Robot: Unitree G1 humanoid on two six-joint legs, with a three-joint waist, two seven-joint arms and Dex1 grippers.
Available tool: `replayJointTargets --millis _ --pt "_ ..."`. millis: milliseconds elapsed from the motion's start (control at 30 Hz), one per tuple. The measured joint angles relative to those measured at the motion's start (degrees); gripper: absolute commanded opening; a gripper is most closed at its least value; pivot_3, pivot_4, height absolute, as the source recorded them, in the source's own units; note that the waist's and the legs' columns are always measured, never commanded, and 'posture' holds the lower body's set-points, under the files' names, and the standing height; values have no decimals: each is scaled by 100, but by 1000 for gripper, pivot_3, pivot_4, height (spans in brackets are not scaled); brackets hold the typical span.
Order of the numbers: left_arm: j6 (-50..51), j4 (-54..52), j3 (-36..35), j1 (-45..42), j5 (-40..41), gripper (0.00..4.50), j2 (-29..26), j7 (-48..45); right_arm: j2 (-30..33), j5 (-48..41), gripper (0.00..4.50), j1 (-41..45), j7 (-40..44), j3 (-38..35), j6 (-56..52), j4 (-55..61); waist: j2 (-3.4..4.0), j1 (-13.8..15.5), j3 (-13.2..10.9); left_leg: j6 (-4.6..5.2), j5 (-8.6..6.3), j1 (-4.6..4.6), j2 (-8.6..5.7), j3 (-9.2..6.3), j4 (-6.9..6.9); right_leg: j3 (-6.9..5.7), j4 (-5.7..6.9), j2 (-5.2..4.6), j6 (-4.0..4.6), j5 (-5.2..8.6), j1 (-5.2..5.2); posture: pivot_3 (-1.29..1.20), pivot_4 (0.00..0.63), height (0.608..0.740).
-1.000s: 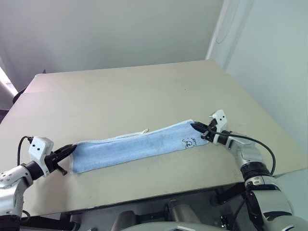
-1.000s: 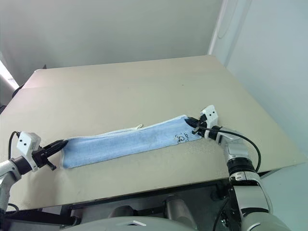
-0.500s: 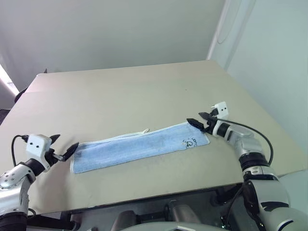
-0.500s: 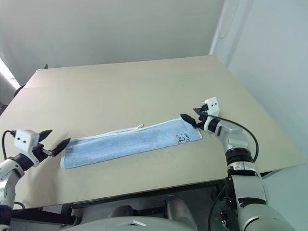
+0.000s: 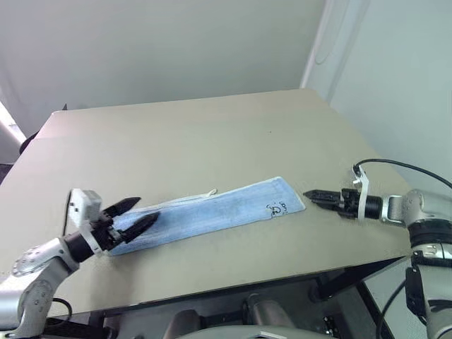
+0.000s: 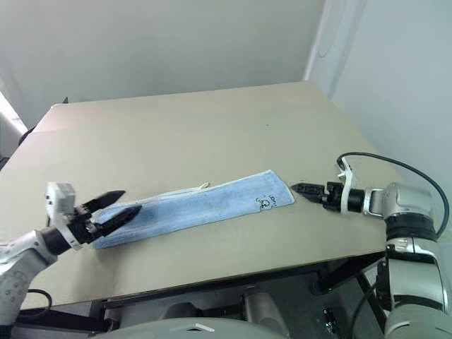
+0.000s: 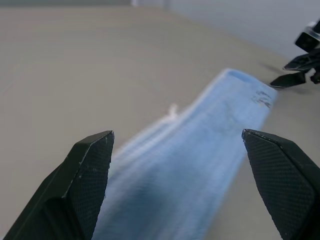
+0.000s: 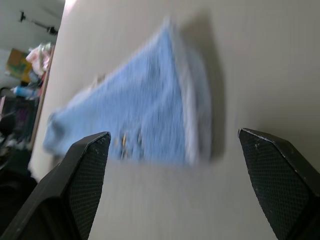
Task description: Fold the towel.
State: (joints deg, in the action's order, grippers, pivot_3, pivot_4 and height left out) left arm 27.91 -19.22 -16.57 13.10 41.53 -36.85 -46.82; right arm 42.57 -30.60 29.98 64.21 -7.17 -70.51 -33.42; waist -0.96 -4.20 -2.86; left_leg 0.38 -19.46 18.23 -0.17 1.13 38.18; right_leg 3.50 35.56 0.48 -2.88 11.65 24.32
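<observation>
Left end effector (image 5: 134, 214) open, its fingers spread over the towel's near end, light blue towel (image 5: 212, 212) lying flat in a long strip on the counter (image 5: 212, 141) between both end effectors, right end effector (image 5: 316, 195) open, just beside the towel's emblem end, not touching it

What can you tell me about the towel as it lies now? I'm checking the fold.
The towel is light blue soft terry cloth with white stitched edging, folded into a long narrow strip lying flat on the tan table. A small dark emblem sits near its right end, and a little white loop pokes from its far edge. The open left end effector hovers over its left end; the open right end effector is clear of it.
</observation>
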Motion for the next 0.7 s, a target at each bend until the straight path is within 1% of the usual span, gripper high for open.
replayJointTargets --millis 133,267,367,467,700 --pt "124 -44 372 -131 -157 4338 76 161 14 -88 4283 -199 21 14 -158 346 -5 9 2 0 0 0 1 2 0 10 0 12 0 0 0 0 0 740" --pt "209 -166 727 -333 -244 4338 237 292 -159 -138 4283 -218 -87 -18 -161 438 -21 -10 7 0 0 -2 3 8 -1 27 -1 21 -1 -1 0 0 0 740" --pt "225 -164 806 -457 -331 4338 261 347 -421 -119 4283 -111 -276 -47 -79 413 -39 -66 16 0 0 -7 10 11 0 43 -1 43 2 -2 0 0 0 740" --pt "274 -165 913 -501 -368 4338 271 350 -746 -112 4283 94 -486 -68 21 271 -41 -166 16 0 0 -10 16 11 1 61 0 62 5 -6 0 0 0 740" --pt "265 -163 927 -499 -595 4338 310 357 -1043 -73 4283 402 -732 -99 254 -176 -41 -290 16 0 0 -12 25 14 2 78 0 74 4 -10 -1 0 0 740"
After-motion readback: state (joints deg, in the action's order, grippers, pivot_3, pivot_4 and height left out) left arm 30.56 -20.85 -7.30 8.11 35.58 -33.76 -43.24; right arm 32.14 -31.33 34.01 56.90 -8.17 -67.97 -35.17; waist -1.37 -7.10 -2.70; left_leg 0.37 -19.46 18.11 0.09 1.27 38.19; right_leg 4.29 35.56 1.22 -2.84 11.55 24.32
